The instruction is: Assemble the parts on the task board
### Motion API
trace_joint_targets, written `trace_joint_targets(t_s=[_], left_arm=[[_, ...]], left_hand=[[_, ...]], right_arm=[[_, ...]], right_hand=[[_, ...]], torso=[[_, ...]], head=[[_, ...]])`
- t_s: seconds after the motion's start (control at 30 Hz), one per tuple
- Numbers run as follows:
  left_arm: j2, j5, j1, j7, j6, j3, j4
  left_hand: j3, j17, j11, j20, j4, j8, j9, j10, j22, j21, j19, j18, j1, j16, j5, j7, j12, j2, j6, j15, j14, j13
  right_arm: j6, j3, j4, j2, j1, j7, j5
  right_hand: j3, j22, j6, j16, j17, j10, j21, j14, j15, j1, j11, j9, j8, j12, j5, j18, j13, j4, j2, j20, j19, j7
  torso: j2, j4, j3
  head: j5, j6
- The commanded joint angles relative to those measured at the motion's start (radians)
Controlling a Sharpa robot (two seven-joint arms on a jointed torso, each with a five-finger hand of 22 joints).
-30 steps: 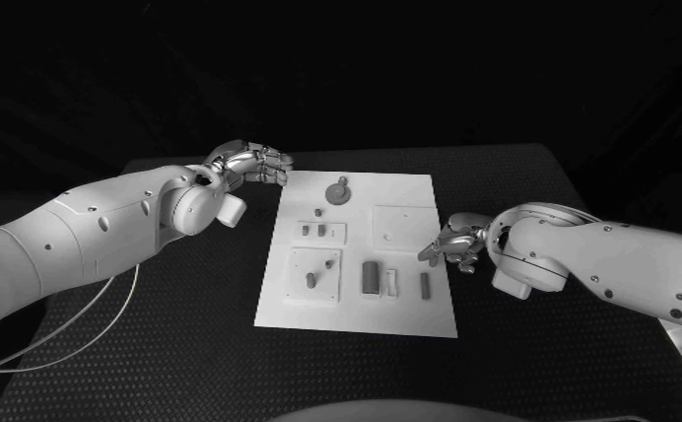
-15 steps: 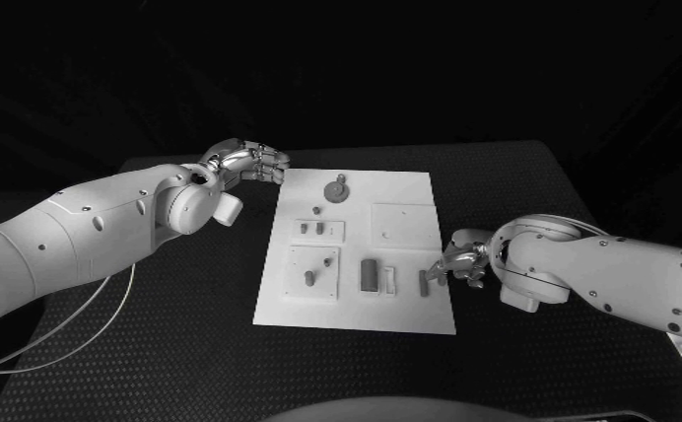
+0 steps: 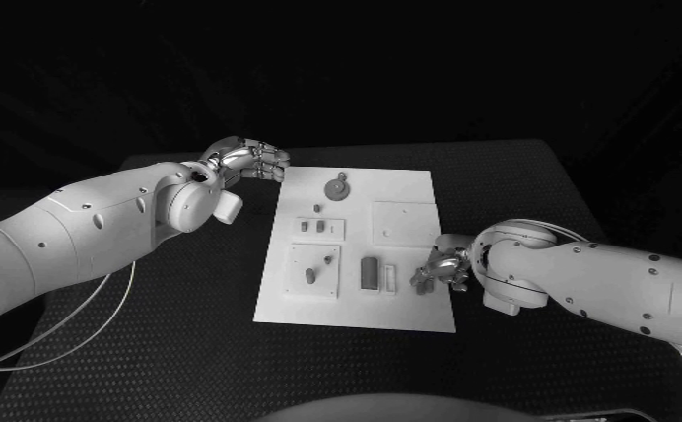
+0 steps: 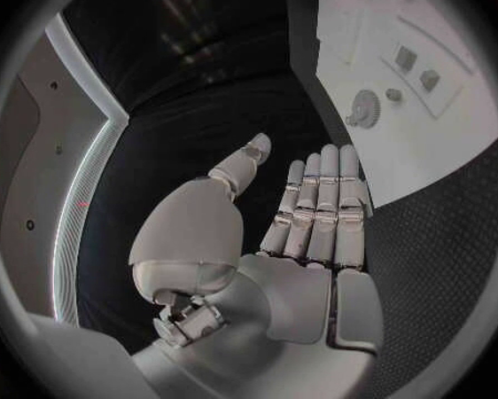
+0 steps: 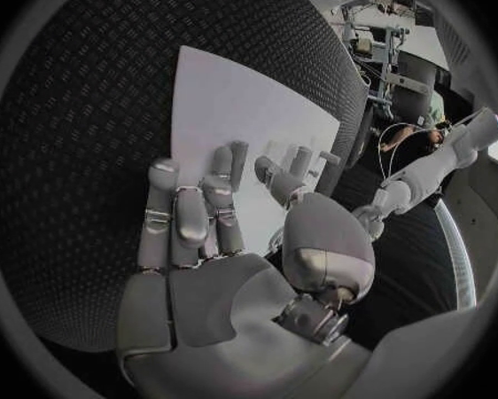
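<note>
While the white task board [image 3: 405,309] lies flat in the middle of the black table [image 3: 540,195], reaching close to the table's far edge, the robot's two arms come in from either side. The left hand [image 3: 250,162] hovers just off the board's far left corner, over bare tabletop. Its fingers [image 4: 321,206] lie straight and side by side, the thumb set apart, and it holds nothing.

The right hand [image 3: 443,269] is over the board's right edge, toward the near right corner. Its fingers [image 5: 188,213] are spread loosely above the white surface, and from the wrist camera a small peg appears between them and the thumb. Whether a fingertip touches the peg [image 3: 422,287] cannot be told.

On the board, a round toothed gear [image 3: 337,190] sits near the far edge. Below it, two small pieces [image 3: 318,230] stand in a raised block. A square plate [image 3: 404,223] lies toward the right edge. Near the left edge, a larger raised block [image 3: 314,274] carries a small slanted part. A dark upright bar [image 3: 370,275] stands near the middle of the near half, with a pale slot just beside it.
</note>
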Motion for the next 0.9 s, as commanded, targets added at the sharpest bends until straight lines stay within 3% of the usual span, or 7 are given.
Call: trace_joint_targets(t_s=[0.03, 0.23, 0.47, 0.63, 0.9], left_arm=[[0.002, 0.006, 0.001, 0.007, 0.016, 0.001, 0.002], [0.001, 0.006, 0.001, 0.004, 0.017, 0.001, 0.002], [0.003, 0.006, 0.001, 0.002, 0.022, 0.0, 0.003], [0.003, 0.006, 0.001, -0.001, 0.023, 0.0, 0.002], [0.001, 0.006, 0.001, -0.003, 0.026, 0.0, 0.002]], left_hand=[[0.001, 0.001, 0.002, 0.005, 0.005, 0.003, -0.002, 0.006, 0.0, -0.004, -0.002, 0.013, -0.011, -0.004, 0.005, 0.002, 0.005, 0.001, 0.006, 0.007, 0.0, -0.002], [0.001, 0.002, 0.003, 0.006, 0.005, 0.003, -0.002, 0.006, 0.0, -0.004, -0.002, 0.013, -0.012, -0.004, 0.005, 0.002, 0.005, 0.001, 0.006, 0.008, 0.0, -0.002], [0.001, 0.002, 0.003, 0.006, 0.006, 0.003, -0.002, 0.005, 0.0, -0.004, -0.002, 0.013, -0.013, -0.005, 0.005, 0.002, 0.005, 0.001, 0.006, 0.008, 0.0, -0.002], [0.0, 0.003, 0.003, 0.006, 0.007, 0.004, -0.002, 0.005, 0.0, -0.004, -0.002, 0.013, -0.015, -0.006, 0.005, 0.003, 0.005, 0.002, 0.005, 0.008, 0.0, -0.003], [0.0, 0.003, 0.003, 0.006, 0.008, 0.003, -0.003, 0.005, 0.001, -0.004, -0.003, 0.013, -0.018, -0.006, 0.005, 0.003, 0.005, 0.002, 0.005, 0.008, 0.0, -0.003]], right_arm=[[0.017, -0.009, -0.012, 0.01, -0.016, -0.003, -0.062], [-0.001, -0.01, -0.045, 0.037, -0.023, 0.003, -0.077], [-0.021, -0.014, -0.08, 0.076, -0.044, 0.003, -0.148], [-0.023, -0.015, -0.091, 0.096, -0.06, 0.007, -0.177], [-0.024, -0.015, -0.089, 0.095, -0.061, 0.009, -0.181]], right_hand=[[0.006, 0.015, -0.008, 0.001, -0.001, 0.0, 0.003, 0.002, 0.001, -0.006, -0.005, -0.001, -0.009, 0.004, 0.002, 0.006, 0.002, 0.002, -0.001, 0.0, 0.006, 0.004], [0.013, 0.015, -0.018, -0.001, -0.013, -0.005, 0.002, -0.007, 0.003, 0.003, -0.002, 0.003, -0.015, -0.002, 0.001, 0.006, 0.0, -0.013, 0.019, 0.0, 0.003, 0.007], [0.015, 0.016, -0.028, -0.001, -0.018, -0.007, 0.003, -0.013, 0.008, 0.037, 0.003, 0.007, -0.027, -0.005, 0.001, 0.006, -0.001, -0.081, 0.07, 0.003, 0.0, 0.012], [0.016, 0.016, -0.04, -0.002, -0.023, -0.008, 0.002, -0.016, 0.011, 0.046, 0.007, 0.004, -0.038, -0.005, 0.001, 0.006, -0.001, -0.101, 0.077, 0.005, 0.0, 0.017], [0.025, 0.017, -0.046, -0.002, -0.026, -0.008, 0.003, -0.018, 0.015, 0.095, 0.011, -0.001, -0.049, -0.003, 0.001, 0.006, 0.0, -0.12, 0.095, 0.004, -0.002, 0.022]], torso=[[0.0, 0.0, -0.0008], [0.0, -0.001, -0.0002], [0.0, -0.0008, -0.001], [0.0, 0.0, 0.0006], [0.0, -0.0019, -0.0006]], head=[[0.002, -0.002], [0.005, -0.002], [0.004, 0.001], [0.006, 0.0], [0.009, 0.0]])
